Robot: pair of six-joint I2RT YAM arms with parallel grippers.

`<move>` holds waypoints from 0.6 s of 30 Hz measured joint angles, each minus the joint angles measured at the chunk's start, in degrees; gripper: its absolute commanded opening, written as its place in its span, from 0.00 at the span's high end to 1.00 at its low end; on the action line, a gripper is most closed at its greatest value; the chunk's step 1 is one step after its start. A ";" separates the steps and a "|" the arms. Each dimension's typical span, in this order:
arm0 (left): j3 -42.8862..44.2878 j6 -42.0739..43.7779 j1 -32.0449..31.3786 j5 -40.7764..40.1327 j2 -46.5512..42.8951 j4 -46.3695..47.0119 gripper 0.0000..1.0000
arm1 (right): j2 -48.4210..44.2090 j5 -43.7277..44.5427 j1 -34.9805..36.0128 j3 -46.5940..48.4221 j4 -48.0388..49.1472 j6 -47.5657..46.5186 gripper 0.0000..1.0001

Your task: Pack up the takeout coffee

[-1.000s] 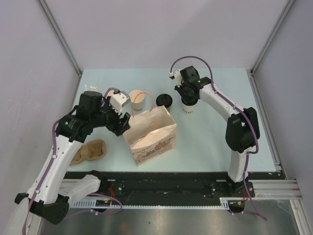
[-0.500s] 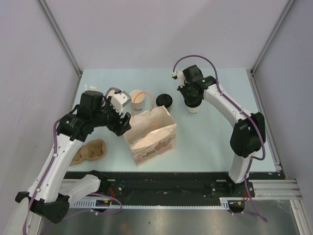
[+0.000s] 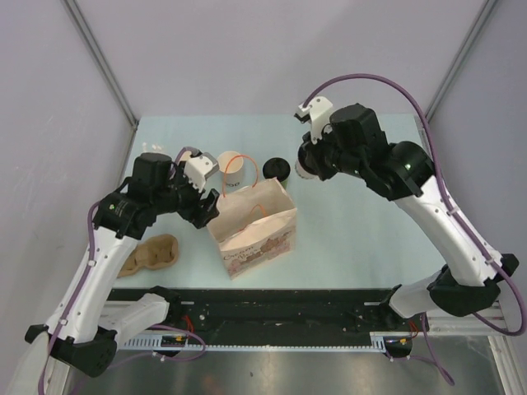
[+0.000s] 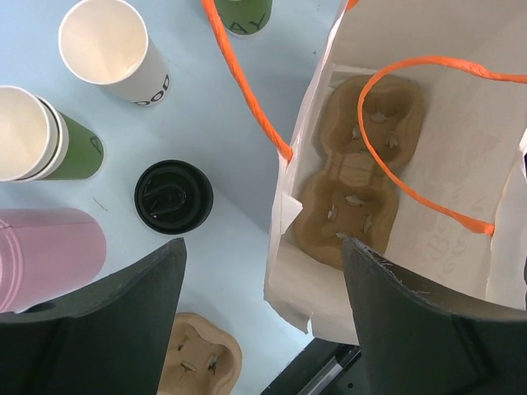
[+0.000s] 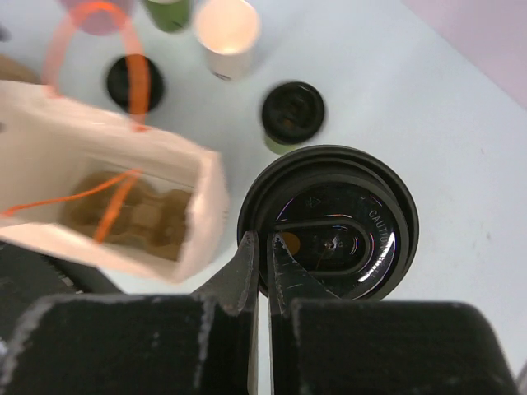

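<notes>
The right gripper (image 5: 265,247) is clenched on the rim of a black-lidded cup (image 5: 329,222), its two fingers nearly together at the lid's edge; the cup hangs above the table (image 3: 362,222), and the top view shows a strip of its white side under the wrist; it sits out past the far right corner of the paper bag (image 3: 255,230), not over the mouth; just beyond it on the table stands a green lidded cup (image 5: 292,111), upright and apart from the bag; the bag stands upright with its mouth open and its orange handles (image 4: 412,99) arched over the opening; a brown cup carrier (image 4: 358,177) lies flat on the bag's floor, both wells empty; the left gripper (image 4: 262,247) is spread wide and holds nothing, one finger outside the bag's left wall and the other over its open mouth; beside that wall a loose black lid (image 4: 173,196) lies on the table; near it are an open white cup (image 4: 107,45) with dark print, a stack of open green-sided cups (image 4: 37,136) and a pink cup (image 4: 45,255); a second carrier (image 4: 196,362) lies on the table near the left arm.
</notes>
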 measured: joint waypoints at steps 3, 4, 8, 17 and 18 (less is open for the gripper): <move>-0.02 -0.04 0.33 0.02 -0.46 0.00 0.21 | -0.31 1.55 7.39 5.81 -2.97 1.60 1.00; -0.07 -0.07 0.39 0.04 -0.61 0.00 0.21 | -0.31 2.16 9.84 7.30 -3.91 1.97 1.00; -0.68 -0.37 0.83 0.04 -2.01 -0.02 0.22 | 0.90 4.68 18.10 12.39 -7.96 3.21 1.00; -2.14 -0.44 1.05 0.85 -2.58 -0.24 0.42 | 9.88 1.27 24.50 22.82 -10.36 2.36 1.00; -2.27 -0.46 1.05 1.11 -2.16 -0.24 0.45 | 11.04 0.39 24.55 23.45 -10.23 2.05 1.00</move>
